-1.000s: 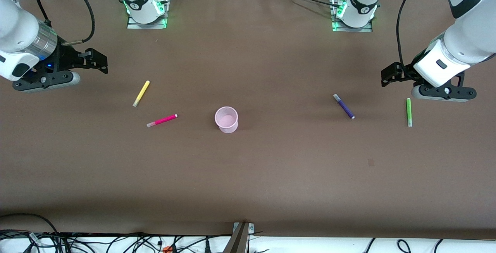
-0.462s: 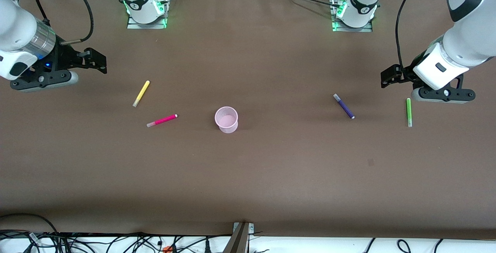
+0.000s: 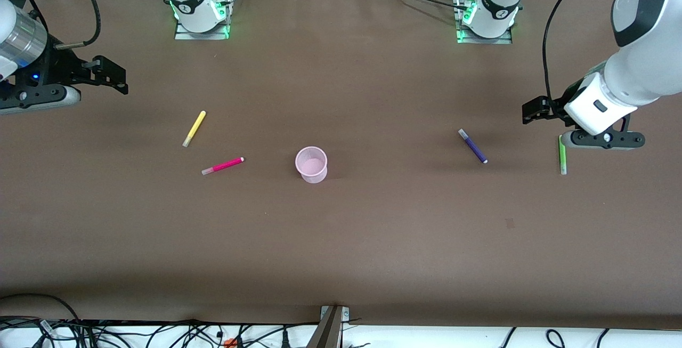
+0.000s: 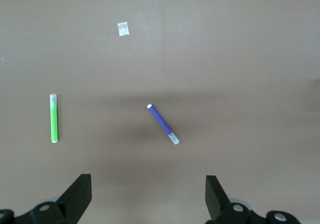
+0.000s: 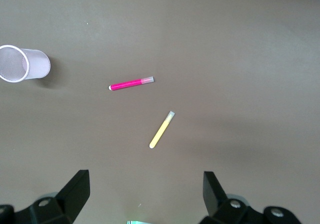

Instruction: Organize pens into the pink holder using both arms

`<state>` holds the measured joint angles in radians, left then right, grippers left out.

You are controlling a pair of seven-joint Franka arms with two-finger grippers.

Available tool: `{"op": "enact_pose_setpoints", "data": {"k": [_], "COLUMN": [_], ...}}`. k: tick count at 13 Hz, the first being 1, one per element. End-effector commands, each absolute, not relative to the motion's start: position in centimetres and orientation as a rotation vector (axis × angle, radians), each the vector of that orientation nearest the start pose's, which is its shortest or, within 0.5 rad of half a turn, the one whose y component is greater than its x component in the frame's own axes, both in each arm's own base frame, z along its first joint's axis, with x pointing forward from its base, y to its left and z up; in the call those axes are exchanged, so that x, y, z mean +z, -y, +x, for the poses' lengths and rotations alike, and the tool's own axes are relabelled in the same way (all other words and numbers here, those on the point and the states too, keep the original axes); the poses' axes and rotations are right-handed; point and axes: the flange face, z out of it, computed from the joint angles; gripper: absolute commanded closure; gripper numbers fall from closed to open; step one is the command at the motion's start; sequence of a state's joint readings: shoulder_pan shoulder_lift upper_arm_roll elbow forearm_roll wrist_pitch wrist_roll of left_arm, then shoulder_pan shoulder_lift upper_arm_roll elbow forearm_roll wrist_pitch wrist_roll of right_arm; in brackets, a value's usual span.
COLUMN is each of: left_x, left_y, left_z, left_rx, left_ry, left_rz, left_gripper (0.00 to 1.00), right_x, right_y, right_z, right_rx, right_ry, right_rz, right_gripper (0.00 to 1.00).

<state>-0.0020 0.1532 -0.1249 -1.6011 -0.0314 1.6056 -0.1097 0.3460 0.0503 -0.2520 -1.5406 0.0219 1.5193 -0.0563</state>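
Observation:
The pink holder [image 3: 311, 164] stands upright mid-table and also shows in the right wrist view [image 5: 22, 63]. The yellow pen [image 3: 194, 128] [image 5: 162, 129] and the magenta pen [image 3: 222, 166] [image 5: 131, 84] lie toward the right arm's end. The purple pen [image 3: 472, 146] [image 4: 163, 123] and the green pen [image 3: 562, 160] [image 4: 54, 117] lie toward the left arm's end. My left gripper [image 3: 605, 139] [image 4: 147, 194] is open and empty, up in the air over the green pen's farther end. My right gripper [image 3: 40, 96] [image 5: 145, 191] is open and empty, high over the table's edge at its own end.
The arm bases [image 3: 201, 12] [image 3: 485, 17] stand along the table's back edge. A small pale patch [image 3: 510, 223] [image 4: 123, 29] marks the brown table nearer the front camera than the purple pen. Cables [image 3: 160, 334] lie past the front edge.
My right gripper has moved up and toward its own end of the table. My left gripper has shifted slightly and now covers the green pen's farther end. The pens and holder have not moved.

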Motion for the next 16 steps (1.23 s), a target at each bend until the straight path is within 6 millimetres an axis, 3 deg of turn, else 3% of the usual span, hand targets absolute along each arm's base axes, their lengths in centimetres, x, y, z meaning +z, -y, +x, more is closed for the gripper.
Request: {"op": "enact_pose_setpoints", "data": {"k": [1,5,9,11,14,16], "left_x": [51.5,51.0,52.2,53.0,53.4,53.1], "left_y": [7.3,6.7,6.4,6.5,6.7,7.2], "left_z": [59.5,59.7,59.6,59.8,60.2,60.3], "left_rx": [0.280,0.292,0.258,0.222,0.176,0.171], "left_ry": [-0.021,0.024,0.009,0.003,-0.004,-0.019], "left_rz": [-3.150,-3.166,-3.171,-3.170,-3.175,-3.171], "left_gripper": [0.00,0.00,0.00,0.00,0.00,0.00], "right_x": [61.0,60.8,60.5,59.5,55.3,50.9], "right_y": [-5.6,-5.1,-5.3,-5.6,-7.9,-9.2], "right_z": [55.6,55.9,56.1,56.2,57.5,59.3], "right_rx": [0.133,0.125,0.125,0.165,0.290,0.351], "right_ry": [0.255,0.236,0.217,0.044,-0.335,-0.540], "right_rz": [-3.127,-3.131,-3.133,-3.143,-3.044,-2.991], "right_gripper": [0.00,0.00,0.00,0.00,0.01,0.01]}}
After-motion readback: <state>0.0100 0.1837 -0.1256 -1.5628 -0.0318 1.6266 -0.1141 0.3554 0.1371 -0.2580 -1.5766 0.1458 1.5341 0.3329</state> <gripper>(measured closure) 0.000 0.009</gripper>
